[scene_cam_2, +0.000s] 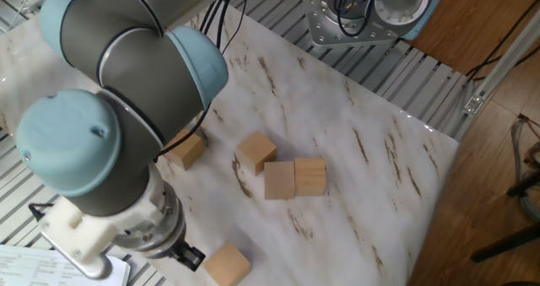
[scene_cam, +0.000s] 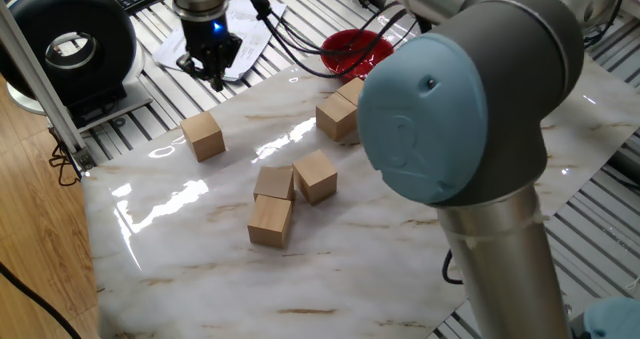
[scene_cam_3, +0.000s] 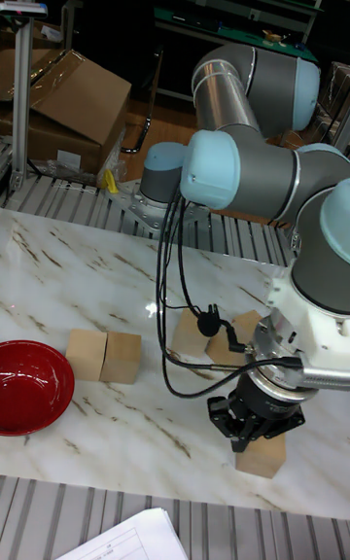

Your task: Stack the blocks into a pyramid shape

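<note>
Six tan wooden blocks lie on the marble table. One block sits alone at the left. Three blocks cluster in the middle. Two more blocks touch beside the red bowl, and the arm partly hides the rear one. My gripper hangs over the table's far edge, beyond the lone block and apart from it. Its fingers come together at the tip and hold nothing. In the tall fixed view the gripper is just above that block.
A red bowl stands just inside the far table edge near the pair of blocks. Paper sheets lie beyond the gripper. A black round device stands at the far left. The arm's elbow blocks the right side.
</note>
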Motion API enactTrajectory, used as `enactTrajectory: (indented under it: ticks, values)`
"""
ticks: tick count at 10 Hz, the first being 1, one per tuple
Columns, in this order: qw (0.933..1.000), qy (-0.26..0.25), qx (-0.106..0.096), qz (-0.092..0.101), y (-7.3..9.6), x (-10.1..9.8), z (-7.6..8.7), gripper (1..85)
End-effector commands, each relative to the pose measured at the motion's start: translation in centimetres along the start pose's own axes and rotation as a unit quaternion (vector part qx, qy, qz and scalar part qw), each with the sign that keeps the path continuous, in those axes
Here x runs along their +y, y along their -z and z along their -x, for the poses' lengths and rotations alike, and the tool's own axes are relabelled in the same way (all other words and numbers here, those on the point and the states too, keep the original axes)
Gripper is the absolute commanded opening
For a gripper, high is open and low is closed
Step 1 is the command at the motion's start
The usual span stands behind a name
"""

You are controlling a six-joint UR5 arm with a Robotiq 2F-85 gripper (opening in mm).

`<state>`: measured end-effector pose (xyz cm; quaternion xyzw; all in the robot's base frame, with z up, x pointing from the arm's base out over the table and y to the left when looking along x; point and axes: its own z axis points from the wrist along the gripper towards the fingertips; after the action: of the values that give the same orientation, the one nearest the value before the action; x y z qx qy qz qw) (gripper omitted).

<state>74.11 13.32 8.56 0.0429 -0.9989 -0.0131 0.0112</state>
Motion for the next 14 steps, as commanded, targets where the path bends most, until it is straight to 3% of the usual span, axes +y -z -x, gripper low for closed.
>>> enactTrajectory:
  ticks: [1,3,4,5,7,9,10,11,12,14]
  values:
    - [1.0,-0.002,-0.003,0.003,0.5,2.2,0.8,1.0]
    - [0.9999,0.0,-0.011,0.011,0.4,3.2,1.5,1.0]
    - [0.9999,-0.002,-0.016,0.004,0.4,3.2,1.9,1.0]
    - [0.9993,-0.019,-0.024,-0.02,0.4,2.3,2.7,1.0]
    - [0.9964,-0.081,-0.021,0.006,-0.4,3.6,3.5,1.0]
    - [0.9931,-0.115,0.01,0.016,-0.2,2.3,2.9,1.0]
    - [0.9913,-0.127,0.019,0.029,0.1,1.9,2.1,1.0]
    - [0.9888,-0.141,0.038,0.029,0.1,1.1,0.5,1.0]
    - [0.986,-0.157,0.043,0.039,0.1,1.3,-0.1,1.0]
    - [0.9847,-0.166,0.035,0.039,-0.1,1.2,-0.7,1.0]
